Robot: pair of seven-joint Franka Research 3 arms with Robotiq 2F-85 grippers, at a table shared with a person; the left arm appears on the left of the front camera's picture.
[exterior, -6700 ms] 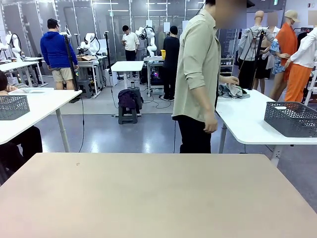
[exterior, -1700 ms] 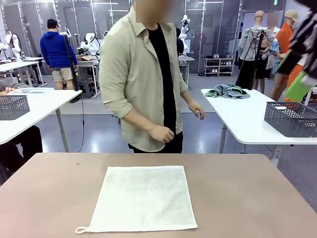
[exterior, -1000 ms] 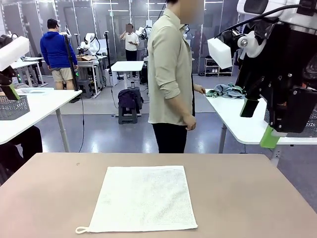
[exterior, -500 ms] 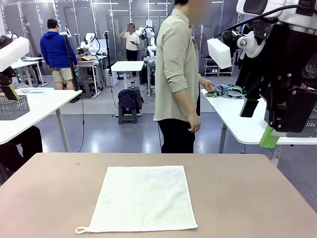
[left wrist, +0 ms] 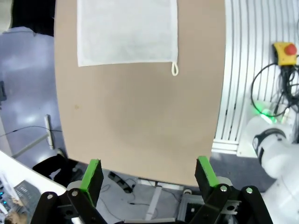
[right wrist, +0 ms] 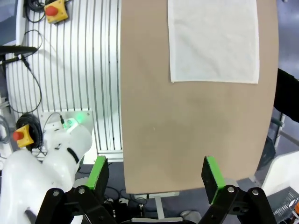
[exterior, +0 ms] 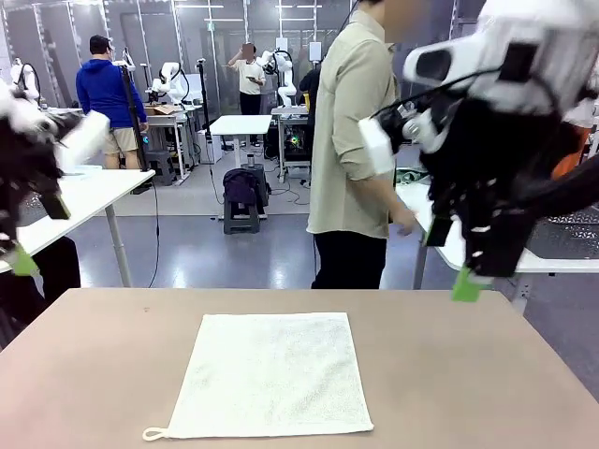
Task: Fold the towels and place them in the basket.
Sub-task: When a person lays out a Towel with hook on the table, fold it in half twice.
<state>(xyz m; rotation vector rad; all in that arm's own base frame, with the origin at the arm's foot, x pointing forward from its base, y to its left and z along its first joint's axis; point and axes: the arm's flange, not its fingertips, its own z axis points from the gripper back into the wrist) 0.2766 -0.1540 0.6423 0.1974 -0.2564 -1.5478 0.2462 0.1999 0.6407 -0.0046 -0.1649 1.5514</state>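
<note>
Our towel lies flat on the desk, midway across and nearer its far edge. The left gripper and right gripper hang high above it, both released and empty. If we pinch unevenly, we could drag and bunch the towel. Compared with the earlier frame, both arms have swung inward and the towel is unmoved.

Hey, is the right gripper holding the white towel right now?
No: the right gripper has its jaws open and empty, apart from the off-white towel, which lies flat on the table.
</note>
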